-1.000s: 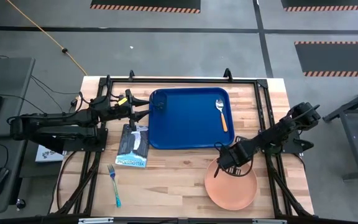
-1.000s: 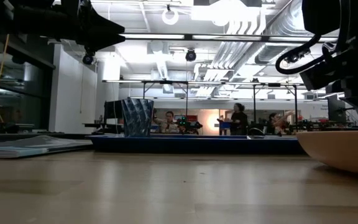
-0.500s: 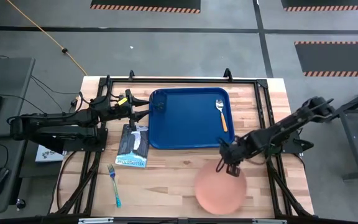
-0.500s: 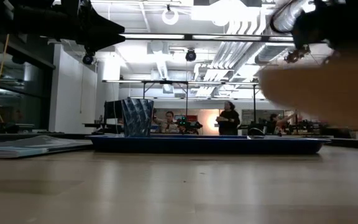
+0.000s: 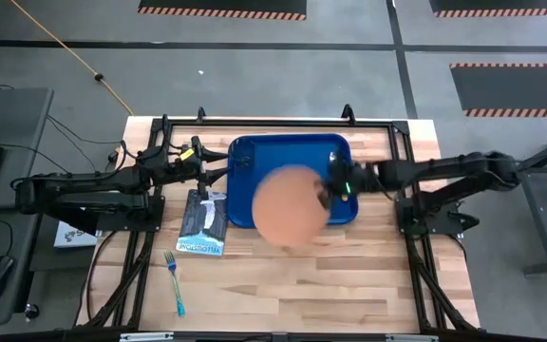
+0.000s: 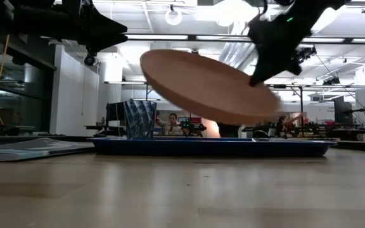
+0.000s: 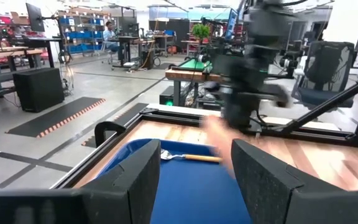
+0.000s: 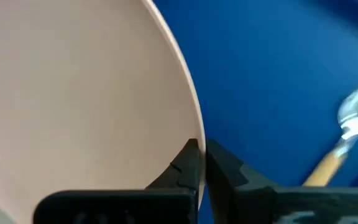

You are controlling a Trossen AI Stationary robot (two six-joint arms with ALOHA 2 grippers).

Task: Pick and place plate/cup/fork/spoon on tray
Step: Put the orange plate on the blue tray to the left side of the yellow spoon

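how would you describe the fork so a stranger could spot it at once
Start at the blue tray in the middle of the wooden table, then go to the dark packet beside it. The fork lies alone on bare wood past the packet's near end: slim, with a light blue handle.

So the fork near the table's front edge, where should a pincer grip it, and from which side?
Grip the fork at mid-handle, coming straight down from above, fingers across its width. It lies flat on the table, slim, with clear wood around it.

right gripper (image 5: pixel 329 187) — fingers (image 8: pixel 188 165) clamped, arm outstretched | left gripper (image 5: pixel 218 173) — fingers spread, raised
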